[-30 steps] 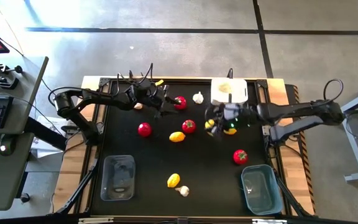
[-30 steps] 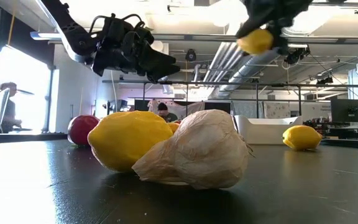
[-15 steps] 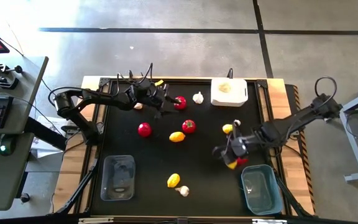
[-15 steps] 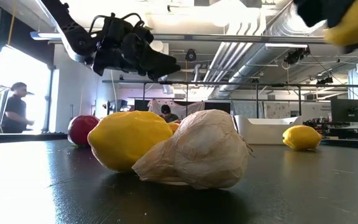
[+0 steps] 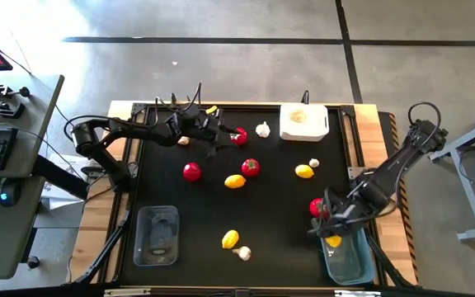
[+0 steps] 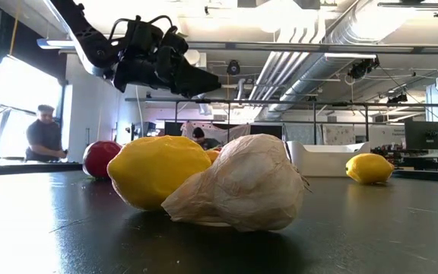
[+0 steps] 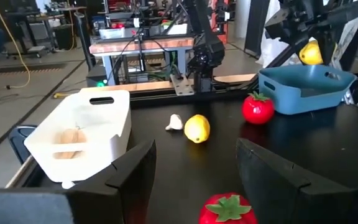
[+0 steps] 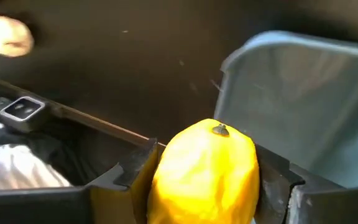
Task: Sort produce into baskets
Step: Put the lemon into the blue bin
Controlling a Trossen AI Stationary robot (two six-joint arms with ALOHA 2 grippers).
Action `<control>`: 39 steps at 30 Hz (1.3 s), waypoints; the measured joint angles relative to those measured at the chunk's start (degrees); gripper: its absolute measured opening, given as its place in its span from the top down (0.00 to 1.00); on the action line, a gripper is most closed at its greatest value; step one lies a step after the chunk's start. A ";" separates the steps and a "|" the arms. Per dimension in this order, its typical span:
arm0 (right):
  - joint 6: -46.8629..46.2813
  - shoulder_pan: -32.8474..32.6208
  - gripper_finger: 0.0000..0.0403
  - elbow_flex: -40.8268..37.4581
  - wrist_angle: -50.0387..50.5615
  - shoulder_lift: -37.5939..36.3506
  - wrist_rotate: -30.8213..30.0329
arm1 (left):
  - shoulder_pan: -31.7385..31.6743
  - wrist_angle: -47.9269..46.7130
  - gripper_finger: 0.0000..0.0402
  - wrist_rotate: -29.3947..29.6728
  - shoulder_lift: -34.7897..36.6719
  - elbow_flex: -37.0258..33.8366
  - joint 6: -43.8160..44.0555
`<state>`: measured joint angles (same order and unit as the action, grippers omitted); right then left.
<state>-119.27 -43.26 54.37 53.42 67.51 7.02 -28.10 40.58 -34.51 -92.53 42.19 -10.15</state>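
While the right gripper (image 5: 334, 233) hangs over the near rim of the blue-grey tub (image 5: 346, 256), its two fingers (image 8: 124, 173) are clamped on either side of a yellow lemon (image 8: 205, 174), which fills the space between them with its stem end pointing forward toward the tub. In the high view this lemon (image 5: 334, 241) shows just at the tub's upper edge, and a red tomato (image 5: 317, 207) sits on the black table (image 5: 270, 198) just beside the same gripper, on the side away from the tub. Well apart from the blue-grey tub, at the far edge of the table, stands the white tub (image 5: 304, 121), with a garlic bulb (image 5: 262, 129) next to it. Between the two tubs lie another lemon (image 5: 303, 172) and a small garlic piece (image 5: 314, 163), touching or nearly so. The left gripper (image 5: 221, 137) waits far from the blue-grey tub, across the table, raised above the surface with its fingers (image 7: 132, 180) spread apart and nothing between them, a second tomato (image 5: 238, 135) close in front of it.
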 joint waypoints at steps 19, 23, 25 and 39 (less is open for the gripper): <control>-4.08 -5.97 0.55 -0.02 5.63 8.35 -0.51 | -0.11 1.00 0.48 0.93 0.01 0.02 0.99; -3.73 -6.83 0.55 -1.43 2.78 10.39 -0.67 | -0.11 2.28 0.48 0.93 0.02 0.02 1.06; -3.32 -7.04 0.55 -2.67 0.23 11.08 -0.81 | -0.11 2.79 0.48 0.93 0.02 0.02 1.50; -1.14 -7.04 0.51 -4.68 -1.44 14.31 0.78 | -0.11 2.64 0.48 0.91 0.02 0.02 2.37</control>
<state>-120.41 -50.30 49.69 51.98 81.82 7.80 -28.21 43.22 -33.61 -92.51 42.22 -7.78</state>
